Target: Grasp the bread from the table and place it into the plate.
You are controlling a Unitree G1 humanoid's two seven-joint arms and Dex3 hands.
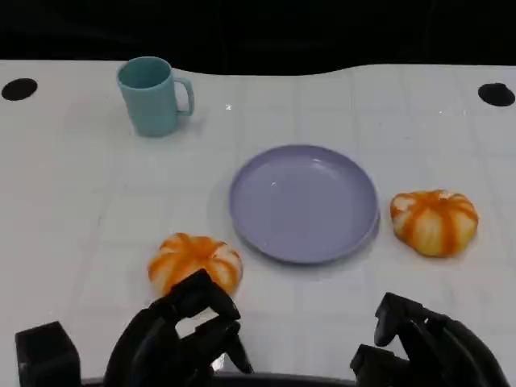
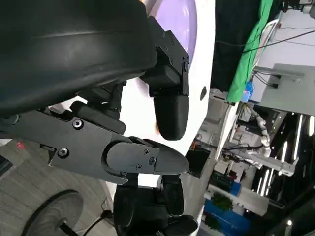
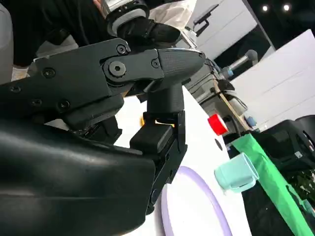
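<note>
A white tiled surface (image 1: pixel 81 201) carries everything, and the round lilac plastic plate (image 1: pixel 304 203) near its middle serves as the landmark. Far to the left of the plate and farther from the robot stands a teal plastic mug (image 1: pixel 151 96), upright, handle turned toward the plate. A black round mark (image 1: pixel 19 89) sits at the far left edge of the surface.

Left of the plate and nearer the robot lies a round orange-and-white striped bread bun (image 1: pixel 195 262), close to the plate's rim but apart from it. The left robot hand (image 1: pixel 181 334) hovers just on the robot's side of this bun, its black fingers (image 1: pixel 201 294) curled loosely and overlapping the bun's near edge in the head view; whether they touch it cannot be told. It holds nothing.

The plate is bare. Right of it, just beside the rim, lies a second orange-and-white striped bread bun (image 1: pixel 434 222). The right robot hand (image 1: pixel 419 343) is low, nearer the robot than that bun and well apart from it, fingers partly curled, holding nothing. Another black round mark (image 1: pixel 496 94) lies at the far right.
</note>
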